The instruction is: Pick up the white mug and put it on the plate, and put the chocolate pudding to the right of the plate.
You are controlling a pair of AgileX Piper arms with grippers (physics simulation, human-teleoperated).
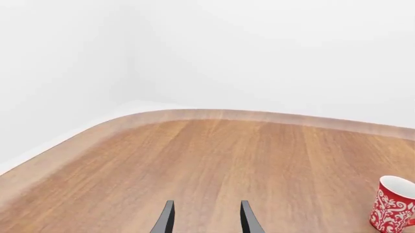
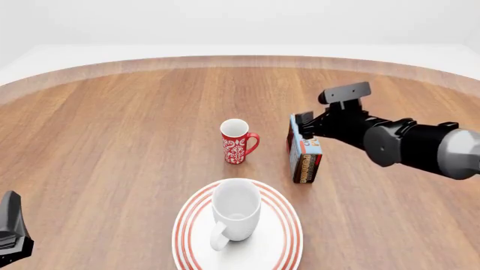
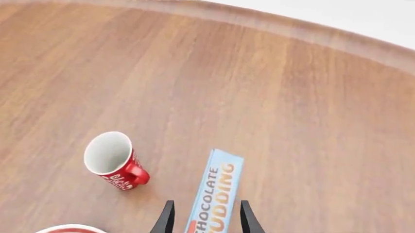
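Observation:
The white mug point(image 2: 236, 212) stands upright on the red-ringed plate point(image 2: 188, 228) near the front of the table, its handle pointing toward me. The chocolate pudding point(image 2: 304, 154) carton stands on edge behind and to the right of the plate. My right gripper point(image 2: 304, 122) is at the carton's top, open. In the right wrist view its fingers point(image 3: 166, 217) straddle the light blue face of the chocolate pudding point(image 3: 217, 187). My left gripper point(image 1: 206, 218) is open and empty over bare table, and the front view shows it at the lower left corner point(image 2: 11, 232).
A red mug with a white pattern point(image 2: 238, 140) stands behind the plate, left of the carton; it also shows as the red mug point(image 3: 113, 160) and the red mug point(image 1: 394, 204) in the wrist views. The wooden table's curved far edge point(image 2: 240, 59) meets a white wall.

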